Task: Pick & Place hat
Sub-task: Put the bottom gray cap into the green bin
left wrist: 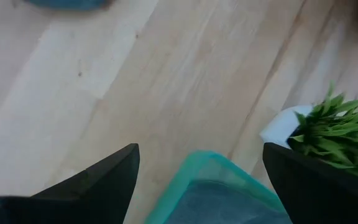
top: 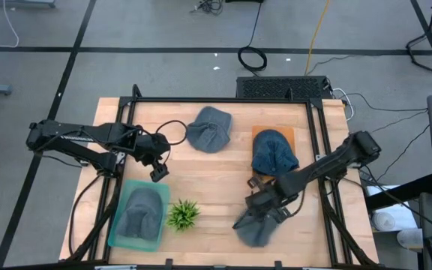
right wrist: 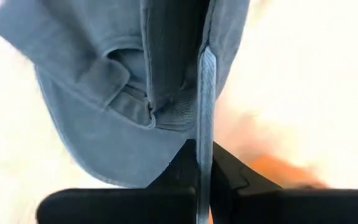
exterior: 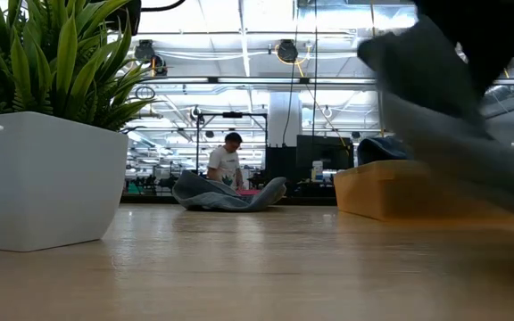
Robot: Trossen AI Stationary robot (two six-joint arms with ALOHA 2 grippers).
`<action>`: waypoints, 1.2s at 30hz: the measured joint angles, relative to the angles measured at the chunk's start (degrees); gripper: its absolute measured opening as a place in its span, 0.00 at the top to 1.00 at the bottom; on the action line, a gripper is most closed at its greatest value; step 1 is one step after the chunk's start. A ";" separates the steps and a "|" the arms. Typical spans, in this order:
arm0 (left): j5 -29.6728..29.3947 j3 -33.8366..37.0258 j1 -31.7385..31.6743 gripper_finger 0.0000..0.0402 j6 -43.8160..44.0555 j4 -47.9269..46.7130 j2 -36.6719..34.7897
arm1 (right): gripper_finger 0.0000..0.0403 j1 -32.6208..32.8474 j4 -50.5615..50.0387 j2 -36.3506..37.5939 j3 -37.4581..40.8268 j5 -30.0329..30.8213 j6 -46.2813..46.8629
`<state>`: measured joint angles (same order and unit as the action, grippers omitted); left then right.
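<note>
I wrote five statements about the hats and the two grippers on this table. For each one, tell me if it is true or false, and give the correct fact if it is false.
1. The right gripper is shut on a hat. True: the right wrist view shows the fabric pinched between its fingers.
2. The teal bin is empty. False: a grey hat lies in it.
3. The left gripper is open and holds nothing. True.
4. The small plant stands on the orange box. False: it stands on the table beside the teal bin; a blue hat rests on the orange box.
5. One hat lies alone near the table's far edge. True.
</note>
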<state>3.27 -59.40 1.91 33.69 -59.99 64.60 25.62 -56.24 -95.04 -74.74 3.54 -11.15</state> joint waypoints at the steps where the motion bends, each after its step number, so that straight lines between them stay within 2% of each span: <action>1: -0.56 0.00 -0.02 0.13 -1.34 0.00 0.00 | 1.00 -0.09 1.34 1.26 0.01 1.25 1.36; 5: -3.63 -0.01 -0.02 0.13 -4.26 0.15 -0.02 | 1.00 -0.29 8.00 7.12 1.55 5.73 5.76; 10: -5.65 0.00 -0.02 0.13 -6.98 0.52 -0.01 | 1.00 -0.42 18.66 17.02 6.72 11.40 5.87; 15: -5.86 0.00 -0.02 0.13 -9.26 0.56 -0.01 | 1.00 -0.52 28.85 26.85 14.29 24.66 3.32; 18: -6.76 0.00 0.00 0.13 -13.51 2.45 -0.02 | 1.00 -1.46 42.57 32.07 21.15 32.31 -0.51; 22: -11.46 0.00 0.09 0.13 -21.97 9.11 -0.02 | 1.00 -4.47 68.81 37.67 33.15 38.65 -6.44; 26: -18.42 -0.01 0.09 0.13 -29.31 19.07 -0.01 | 1.00 -8.77 98.51 39.93 44.94 37.23 -9.52; 29: -20.35 0.00 0.05 0.13 -34.72 29.23 -0.02 | 1.00 -11.91 114.14 39.63 50.95 34.21 -9.12; 32: -18.79 0.00 0.05 0.13 -37.97 40.11 -0.02 | 1.00 -14.56 122.37 38.26 53.46 31.58 -7.38; 36: -18.30 0.00 0.09 0.13 -38.26 51.87 -0.02 | 1.00 -17.55 127.11 35.26 52.41 27.71 -3.43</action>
<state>-15.03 -59.40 2.00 -4.56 -8.11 64.58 8.08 70.86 -59.78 -22.33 31.25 -14.58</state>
